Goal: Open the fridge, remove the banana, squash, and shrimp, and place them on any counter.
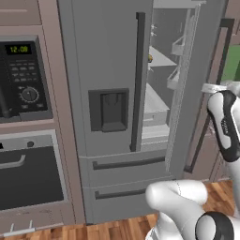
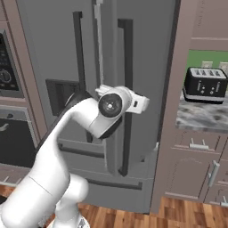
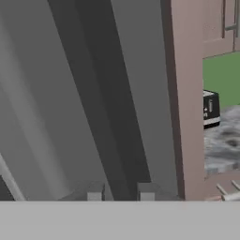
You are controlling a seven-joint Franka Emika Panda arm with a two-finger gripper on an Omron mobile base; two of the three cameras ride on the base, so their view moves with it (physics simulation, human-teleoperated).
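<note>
I am on the first step, opening the fridge (image 1: 108, 56). My end effector (image 3: 120, 193) is closed on the long dark door handle (image 3: 98, 93) of the right-hand door, which runs up and away from between my fingertips (image 3: 94, 192) in the hand view. From the left base view that door (image 1: 187, 93) stands partly swung out, and past its edge I can see white shelves and door bins inside.

My judgement is that the gap is too narrow to reach through. The next move calls for pulling the handle further along its arc around the hinge, keeping the clamp square so it does not slip off the bar. Then I let go and reach in.

A small yellow speck (image 1: 150, 58) sits on an upper shelf, beyond the handle and deeper in than my end effector. It may be the banana, but it is too small to tell. I cannot make out the squash or the shrimp, as the closed left door hides much of the interior.

The counter (image 2: 200, 118) with its black toaster (image 2: 205, 84) lies off to the right of my end effector, past the cabinet panel. In the right base view my own wrist covers the grip on the handle.
</note>
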